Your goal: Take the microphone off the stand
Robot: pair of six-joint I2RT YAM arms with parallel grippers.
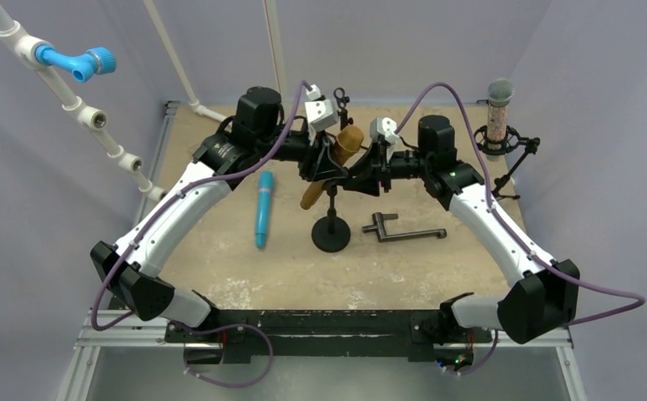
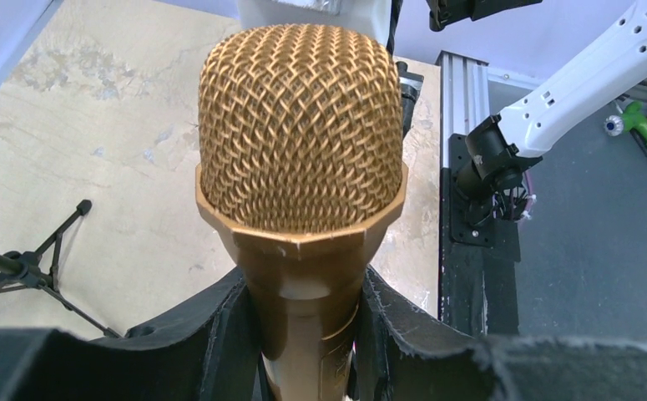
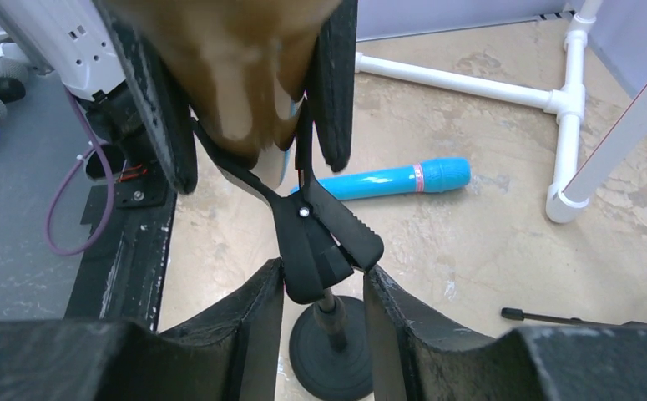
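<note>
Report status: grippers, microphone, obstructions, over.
Left gripper shut on gold microphone. Right gripper shut on stand clip. Gold microphone held at clip. Blue microphone lying beside stand base, apart.

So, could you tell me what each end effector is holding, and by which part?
The left end effector grips the gold microphone by its handle just below the head. The right end effector clamps the stand's clip.

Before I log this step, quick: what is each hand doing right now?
Left hand: closed on the mic.
Right hand: closed on the clip.
</note>
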